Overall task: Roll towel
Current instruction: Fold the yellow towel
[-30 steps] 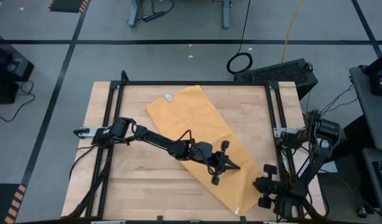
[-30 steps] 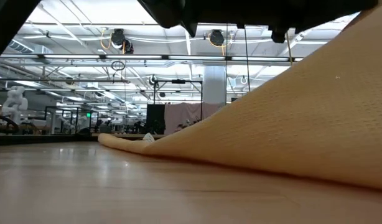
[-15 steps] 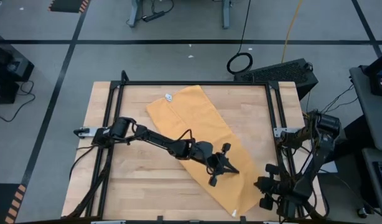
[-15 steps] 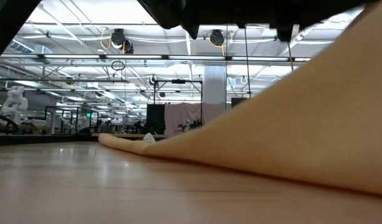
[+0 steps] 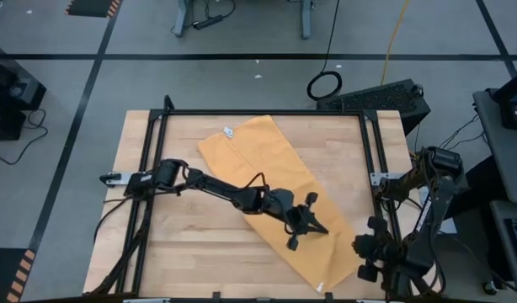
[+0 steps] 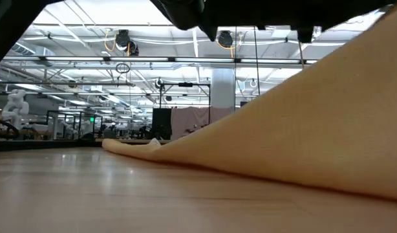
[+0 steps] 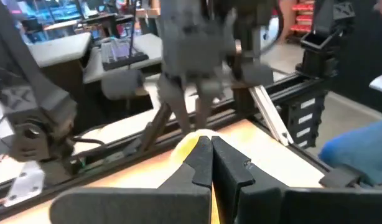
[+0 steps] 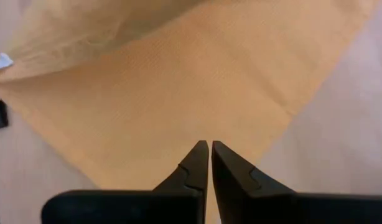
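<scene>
The towel (image 5: 275, 194) runs as a long diagonal strip across the wooden tabletop (image 5: 174, 252), its near part lifted well off it, its white tag (image 5: 227, 131) at the far corner and its near end running toward the tabletop's front right corner. The left end effector (image 5: 302, 223) holds up the towel's near half, its jaws clenched with cloth between them; in its wrist view only a small patch of yellow shows just past the tips. The right end effector (image 8: 208, 149), off the towel's near right end by the frame rail, is also clenched but empty, pointing down at the cloth. To start the roll well, both should probably pinch the near short edge at matching points and turn it over evenly, keeping the fold square to the strip's long sides so the roll does not wander.
</scene>
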`<state>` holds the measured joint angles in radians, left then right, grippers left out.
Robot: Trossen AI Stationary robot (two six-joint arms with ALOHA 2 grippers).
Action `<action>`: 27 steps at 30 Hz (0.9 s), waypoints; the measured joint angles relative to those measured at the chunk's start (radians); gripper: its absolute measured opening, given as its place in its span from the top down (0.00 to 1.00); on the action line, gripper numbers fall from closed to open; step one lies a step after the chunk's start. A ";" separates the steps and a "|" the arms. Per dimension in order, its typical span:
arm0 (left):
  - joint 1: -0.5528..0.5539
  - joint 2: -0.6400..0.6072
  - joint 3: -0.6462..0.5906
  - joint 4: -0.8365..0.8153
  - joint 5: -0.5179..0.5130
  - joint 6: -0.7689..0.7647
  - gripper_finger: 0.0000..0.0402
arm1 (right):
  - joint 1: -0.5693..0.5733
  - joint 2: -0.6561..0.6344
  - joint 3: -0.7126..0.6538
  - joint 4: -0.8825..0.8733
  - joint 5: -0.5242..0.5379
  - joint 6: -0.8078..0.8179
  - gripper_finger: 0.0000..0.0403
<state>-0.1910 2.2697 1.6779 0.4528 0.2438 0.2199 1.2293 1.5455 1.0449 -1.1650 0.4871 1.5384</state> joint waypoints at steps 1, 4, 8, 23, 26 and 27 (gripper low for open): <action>0.000 0.002 0.000 -0.009 0.003 0.000 1.00 | 0.000 0.000 0.028 -0.039 -0.010 0.004 0.97; 0.002 0.023 0.020 0.012 0.006 0.005 1.00 | 0.002 -0.001 0.101 -0.109 -0.026 -0.006 0.94; 0.003 0.044 0.027 0.001 0.006 0.004 1.00 | 0.003 -0.001 0.154 -0.119 -0.026 -0.037 0.84; 0.003 0.075 0.034 -0.002 0.003 0.032 1.00 | -0.005 -0.001 0.105 -0.024 0.054 -0.110 0.49; 0.003 0.075 0.034 0.001 0.003 0.050 1.00 | -0.030 -0.001 0.058 0.004 0.036 -0.128 0.44; 0.003 0.075 0.034 0.006 0.003 0.050 1.00 | -0.040 -0.001 0.048 0.002 0.036 -0.137 0.43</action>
<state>-0.1879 2.3444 1.7123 0.4592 0.2466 0.2703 1.1892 1.5447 1.0933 -1.1628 0.5227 1.4014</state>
